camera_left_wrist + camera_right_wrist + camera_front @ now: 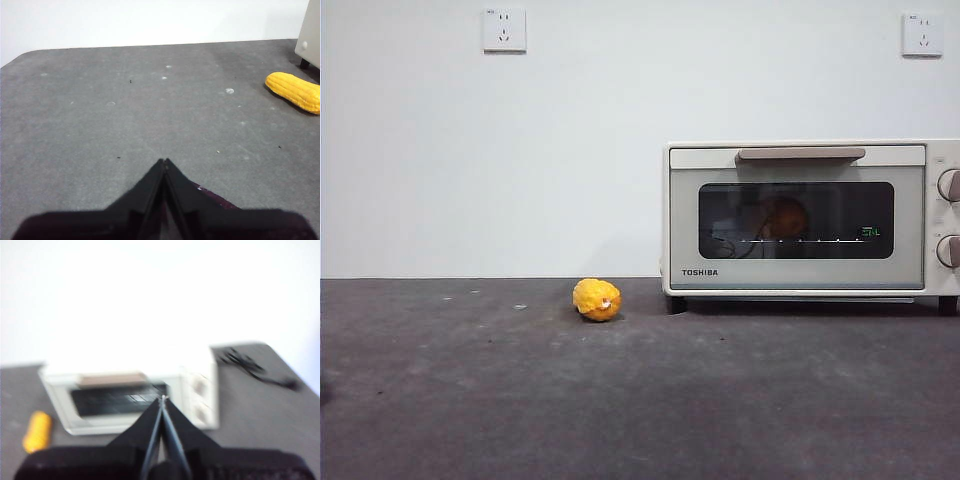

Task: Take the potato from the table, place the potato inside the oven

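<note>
The cream-white oven [800,160] stands at the right of the table [640,400] with its door closed. Through the dark glass an orange-brown rounded lump, the potato [786,216], shows dimly on the rack. My left gripper [164,161] hangs shut and empty over bare table, well away from the oven's corner [310,35]. My right gripper [162,398] is shut and empty too, raised above and in front of the oven [135,390]; this view is blurred. Only a dark sliver of my left arm appears in the front view, at its left edge.
A bumpy yellow corn cob [597,299] lies on the table just left of the oven, and also shows as a corn cob [295,91] and a yellow blur, the cob [37,431]. A black cable [255,367] lies beside the oven. Two wall sockets [504,30] sit high on the wall.
</note>
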